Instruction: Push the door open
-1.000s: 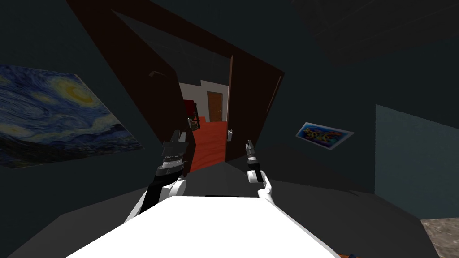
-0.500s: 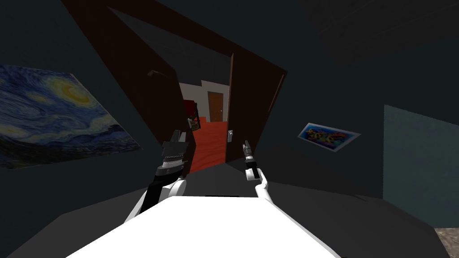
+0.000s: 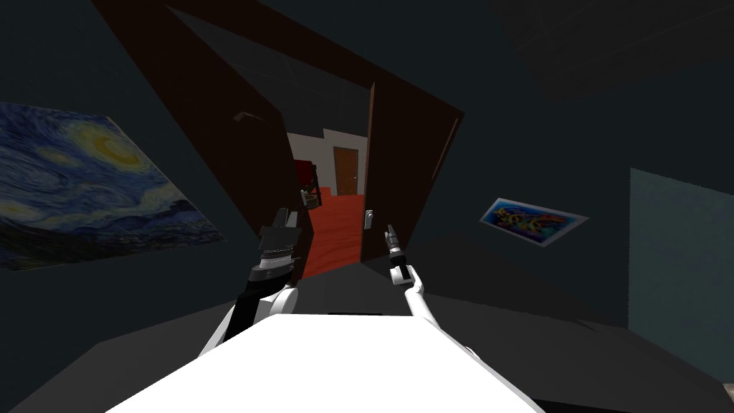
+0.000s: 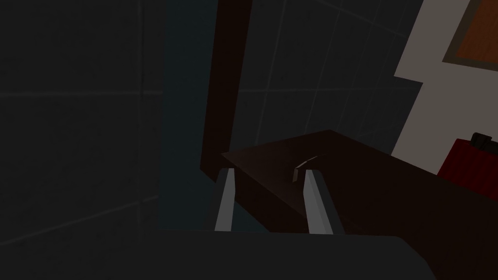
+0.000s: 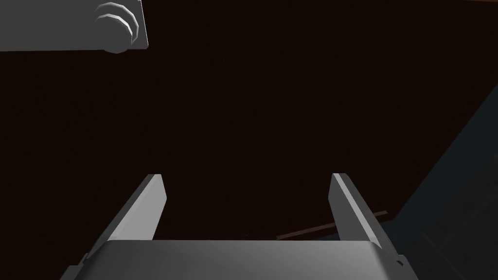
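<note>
A swirling blue and yellow night-sky painting (image 3: 86, 179) hangs on the dark wall at far left. Next comes the left hand (image 3: 282, 215), raised in front of a dark brown panel (image 3: 222, 129) that bears a small lever-like piece. In its wrist view the two fingers (image 4: 226, 199) stand apart with nothing between them, and whether this panel is a second leaf or part of the frame is hard to tell.

Past it is a narrow opening onto an orange-red floor (image 3: 337, 236), a white wall and a far brown door (image 3: 345, 171). A red object (image 3: 304, 174) at the gap's left side is too small to identify.

The door (image 3: 401, 158) forms the opening's right side. It is a very dark brown leaf standing ajar, with its narrow edge catching light. Its face is so dim that no surface detail can be made out. A light grey handle plate (image 3: 368, 218) sits by that edge. In the right wrist view the plate (image 5: 73, 24) carries a round knob (image 5: 116, 26) and is cut off by the picture's border.

The right hand (image 3: 391, 229) is just beside the plate, on its right, pointing at the leaf. Its fingers (image 5: 151, 204) are spread wide and grip nothing — contact with the door cannot be judged.

Farther right a small multicoloured picture (image 3: 534, 220) hangs on the wall.
</note>
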`<state>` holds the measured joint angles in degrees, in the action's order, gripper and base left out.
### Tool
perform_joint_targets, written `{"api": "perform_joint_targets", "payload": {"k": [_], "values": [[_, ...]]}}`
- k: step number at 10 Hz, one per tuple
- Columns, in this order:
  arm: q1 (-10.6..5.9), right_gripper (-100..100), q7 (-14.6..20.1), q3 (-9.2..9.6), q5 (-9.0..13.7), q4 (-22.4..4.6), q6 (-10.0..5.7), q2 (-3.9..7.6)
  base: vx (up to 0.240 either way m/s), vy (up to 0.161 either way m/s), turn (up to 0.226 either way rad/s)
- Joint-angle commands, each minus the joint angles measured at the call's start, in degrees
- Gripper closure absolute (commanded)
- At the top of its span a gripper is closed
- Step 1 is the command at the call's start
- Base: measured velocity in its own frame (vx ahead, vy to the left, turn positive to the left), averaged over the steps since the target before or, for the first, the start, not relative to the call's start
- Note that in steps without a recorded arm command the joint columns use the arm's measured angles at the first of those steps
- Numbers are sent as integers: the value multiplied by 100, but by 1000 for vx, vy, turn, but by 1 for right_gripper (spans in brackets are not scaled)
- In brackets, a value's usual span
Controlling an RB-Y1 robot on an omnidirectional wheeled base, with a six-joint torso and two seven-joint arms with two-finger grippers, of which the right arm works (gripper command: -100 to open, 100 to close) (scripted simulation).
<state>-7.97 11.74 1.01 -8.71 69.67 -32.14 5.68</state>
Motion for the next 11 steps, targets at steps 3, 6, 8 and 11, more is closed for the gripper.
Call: {"api": "perform_joint_targets", "payload": {"k": [3, 6, 8, 11], "values": [[-302, -100, 151, 38, -85, -518, 57, 0, 41, -9, 13], [-666, -100, 329, 78, -180, -1179, 91, 19, 64, -15, 31], [-834, -100, 411, 96, -224, -1452, 107, 26, 61, -19, 29], [-1152, -100, 565, 130, -308, -1955, 137, 39, 50, -15, 17]]}}
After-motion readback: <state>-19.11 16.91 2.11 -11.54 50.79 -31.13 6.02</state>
